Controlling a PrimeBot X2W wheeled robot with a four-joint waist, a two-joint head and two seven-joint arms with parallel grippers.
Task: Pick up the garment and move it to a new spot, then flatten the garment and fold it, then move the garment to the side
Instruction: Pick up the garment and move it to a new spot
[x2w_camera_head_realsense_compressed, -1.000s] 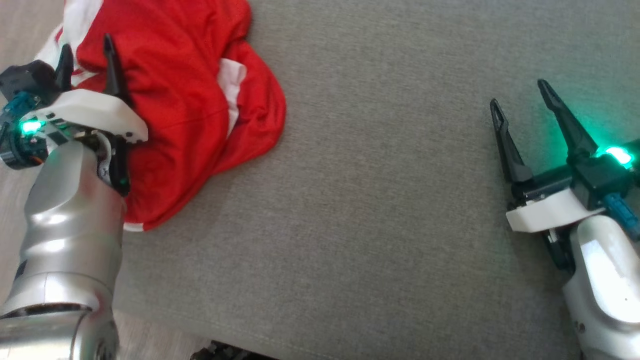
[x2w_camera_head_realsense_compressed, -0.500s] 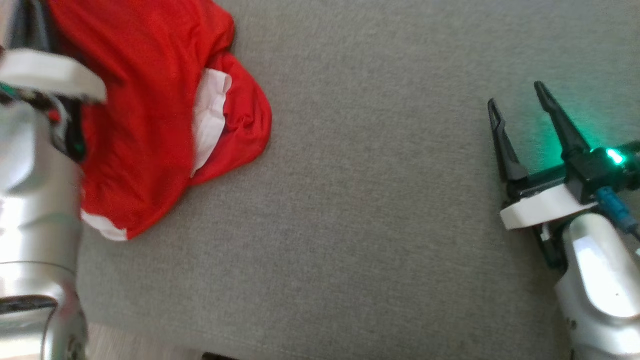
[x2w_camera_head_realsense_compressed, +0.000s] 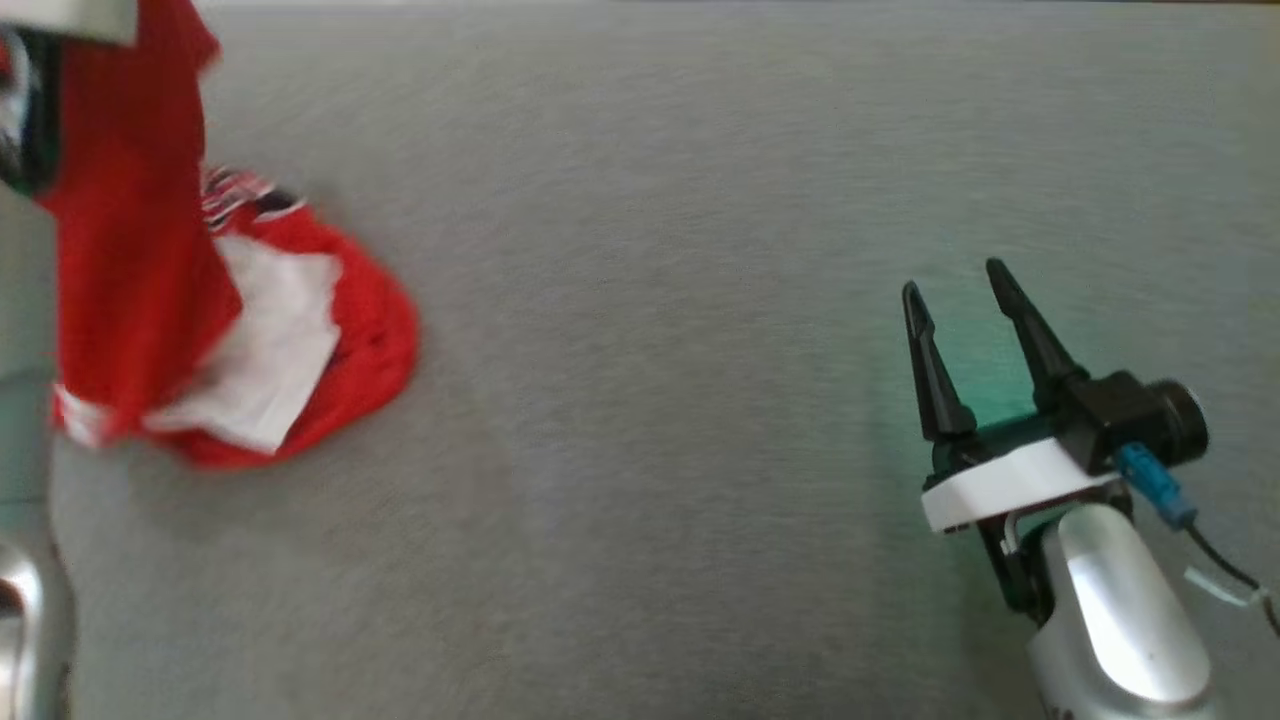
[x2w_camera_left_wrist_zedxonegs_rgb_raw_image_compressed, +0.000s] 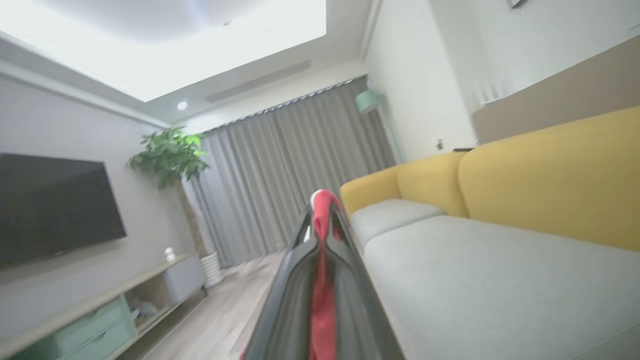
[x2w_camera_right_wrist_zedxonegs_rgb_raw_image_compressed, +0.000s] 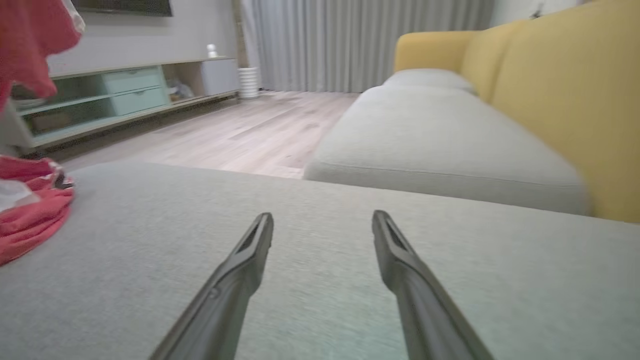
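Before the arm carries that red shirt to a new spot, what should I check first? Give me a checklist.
1. Left tool shut on the shirt: ok, red cloth is pinched in it.
2. Shirt clear of the cushion: not ok, its lower part lies bunched there.
3. Right tool open and empty: ok.
4. Free cushion for a new spot: ok, bare grey between shirt and right tool.
5. Grip firm enough to carry: cannot tell.

A yellow-backed, grey-cushioned sofa (x2w_camera_left_wrist_zedxonegs_rgb_raw_image_compressed: 550, 170) is seen with grey pleated curtains (x2w_camera_left_wrist_zedxonegs_rgb_raw_image_compressed: 280, 170), a pale wooden floor (x2w_camera_right_wrist_zedxonegs_rgb_raw_image_compressed: 250, 130) and a wall-mounted black television (x2w_camera_left_wrist_zedxonegs_rgb_raw_image_compressed: 55, 200).
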